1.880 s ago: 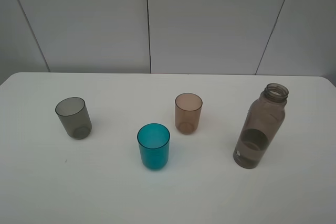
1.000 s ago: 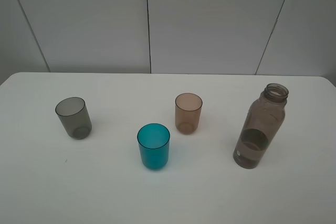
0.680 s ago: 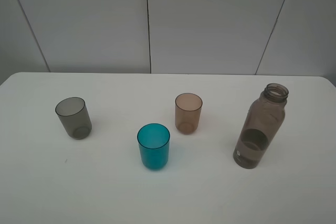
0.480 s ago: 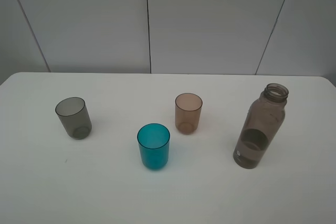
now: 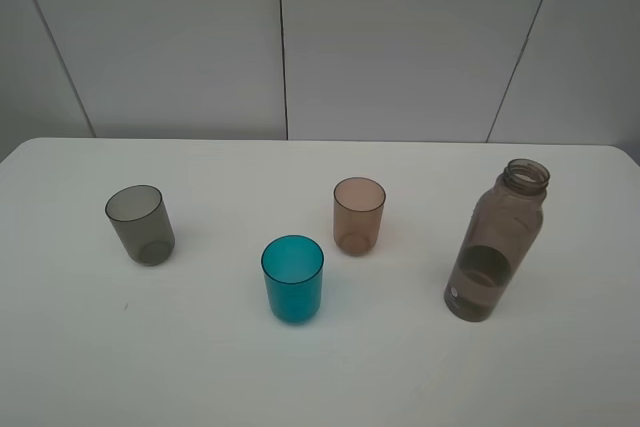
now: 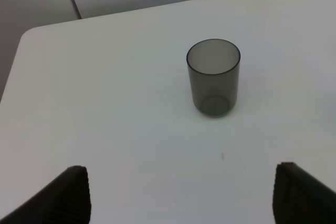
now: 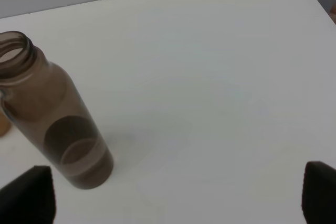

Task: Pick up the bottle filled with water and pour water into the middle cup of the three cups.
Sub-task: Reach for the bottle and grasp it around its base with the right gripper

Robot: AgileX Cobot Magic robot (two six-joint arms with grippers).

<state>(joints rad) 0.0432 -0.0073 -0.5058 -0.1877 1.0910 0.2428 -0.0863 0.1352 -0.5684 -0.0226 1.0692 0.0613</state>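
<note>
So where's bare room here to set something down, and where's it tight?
Bare: the strip of table nearer than the teal cup; the gap between the pink cup and the bottle; the strip behind the grey cup. Tightest between teal and pink cups.

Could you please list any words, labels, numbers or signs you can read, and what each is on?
Nothing is legible.
The bottle has a small pale mark near its base, too small to read.
The grey cup, the middle cup and the pink cup show no print.
</note>
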